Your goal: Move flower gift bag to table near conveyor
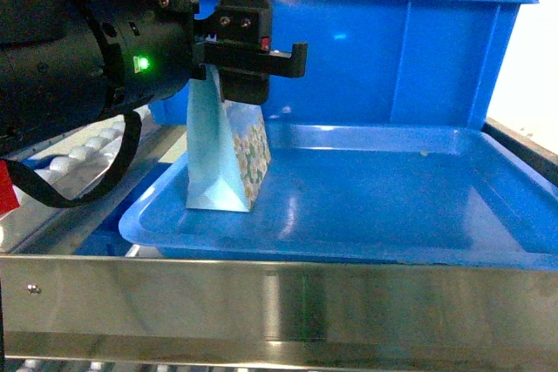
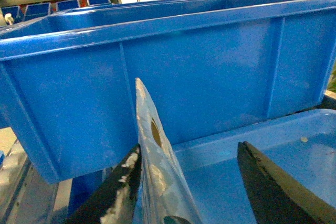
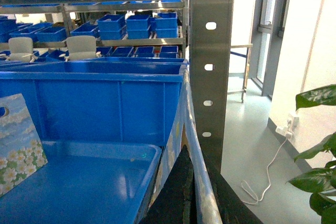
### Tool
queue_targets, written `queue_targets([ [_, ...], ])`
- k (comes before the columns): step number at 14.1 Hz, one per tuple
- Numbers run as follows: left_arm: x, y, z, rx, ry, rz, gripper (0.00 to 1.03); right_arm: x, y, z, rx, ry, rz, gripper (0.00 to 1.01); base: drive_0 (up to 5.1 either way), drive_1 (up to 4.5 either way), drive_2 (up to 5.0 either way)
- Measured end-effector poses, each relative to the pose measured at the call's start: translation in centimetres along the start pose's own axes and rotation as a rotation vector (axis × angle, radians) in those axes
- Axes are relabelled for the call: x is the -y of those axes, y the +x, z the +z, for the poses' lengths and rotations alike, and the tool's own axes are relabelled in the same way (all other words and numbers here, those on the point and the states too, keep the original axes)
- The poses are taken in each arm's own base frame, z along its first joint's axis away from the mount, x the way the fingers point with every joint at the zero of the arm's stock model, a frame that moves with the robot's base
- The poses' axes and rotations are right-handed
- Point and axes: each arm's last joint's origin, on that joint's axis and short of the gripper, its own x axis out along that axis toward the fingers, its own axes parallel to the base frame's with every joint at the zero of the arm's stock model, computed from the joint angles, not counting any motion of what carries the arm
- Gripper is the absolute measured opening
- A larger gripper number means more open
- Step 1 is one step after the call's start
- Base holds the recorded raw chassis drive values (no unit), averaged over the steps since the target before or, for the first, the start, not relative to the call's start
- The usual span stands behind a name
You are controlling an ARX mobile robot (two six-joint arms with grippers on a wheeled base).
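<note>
The flower gift bag point(image 1: 228, 158) stands upright in the left end of a shiny blue tray point(image 1: 366, 215); it is pale blue with white flowers and also shows at the left edge of the right wrist view point(image 3: 18, 145). My left gripper point(image 1: 248, 63) hangs over the bag's top. In the left wrist view the gripper point(image 2: 190, 146) is open, and the bag's top edge point(image 2: 152, 145) lies against the left finger point(image 2: 123, 182), well apart from the right finger point(image 2: 268, 182). My right gripper point(image 3: 185, 156) is shut on a thin bag, seen edge-on. The table is out of view.
A tall blue bin point(image 1: 392, 50) stands right behind the tray. White conveyor rollers point(image 1: 83, 152) run along the left, under my left arm. A steel crossbar point(image 1: 279, 302) spans the front. A perforated steel post point(image 3: 210, 51) rises at the right, with open floor beyond.
</note>
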Motion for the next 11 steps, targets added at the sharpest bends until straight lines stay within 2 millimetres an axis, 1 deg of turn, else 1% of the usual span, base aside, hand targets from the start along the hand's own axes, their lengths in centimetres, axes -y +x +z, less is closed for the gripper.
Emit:
queue_targets([
  [1,0.0,0.0,-0.1,-0.011,-0.002,0.002,0.43,0.0,0.0,0.0,0.000,0.000,0.000,0.02,0.0,0.00,0.0],
  [3,0.0,0.1,0.1,0.003,0.000,0.015,0.15,0.0,0.0,0.0,0.000,0.000,0.000,0.02,0.0,0.00,0.0],
  [4,0.1,0.1,0.1,0.000,0.001,0.013,0.05,0.0,0.0,0.0,0.000,0.000,0.000,0.02,0.0,0.00,0.0],
  [5,0.2,0.1,0.1,0.003,0.003,0.013,0.02,0.0,0.0,0.0,0.000,0.000,0.000,0.02,0.0,0.00,0.0],
  [9,0.1,-0.2,0.4,0.059,0.036,0.049,0.02,0.0,0.0,0.0,0.000,0.000,0.000,0.02,0.0,0.00,0.0],
  [11,-1.2,-0.7,0.4,0.075,0.072,0.082,0.02,0.0,0.0,0.0,0.000,0.000,0.000,0.02,0.0,0.00,0.0],
])
